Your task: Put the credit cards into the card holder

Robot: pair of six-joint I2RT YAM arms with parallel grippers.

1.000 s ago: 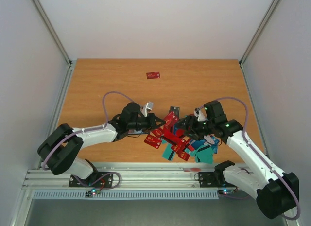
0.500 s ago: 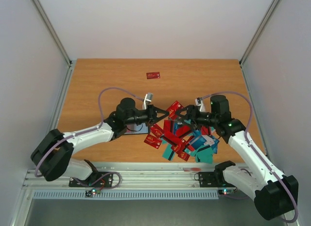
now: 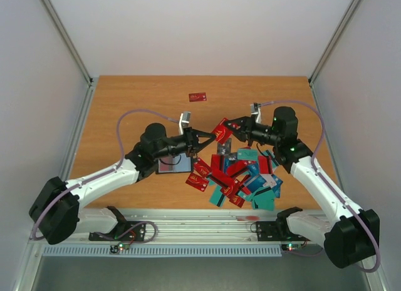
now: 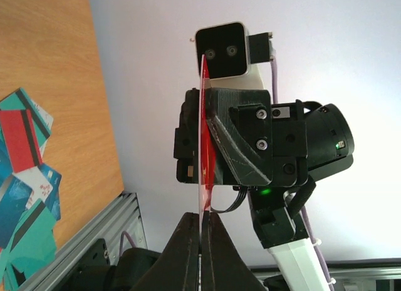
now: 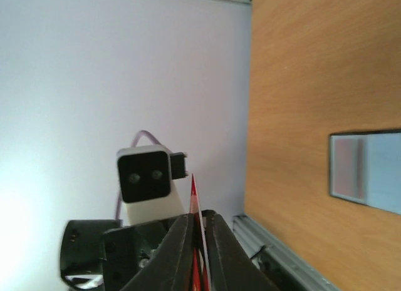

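Red card held roughly flat in air between both grippers, above far edge of credit cards heaped red and teal on wooden table. Left gripper fingers pinched tight on card's near edge. Right gripper fingers closed in on opposite edge. Card holder lying open and flat under left arm, just left of heap. Lone red card well apart, near far edge.
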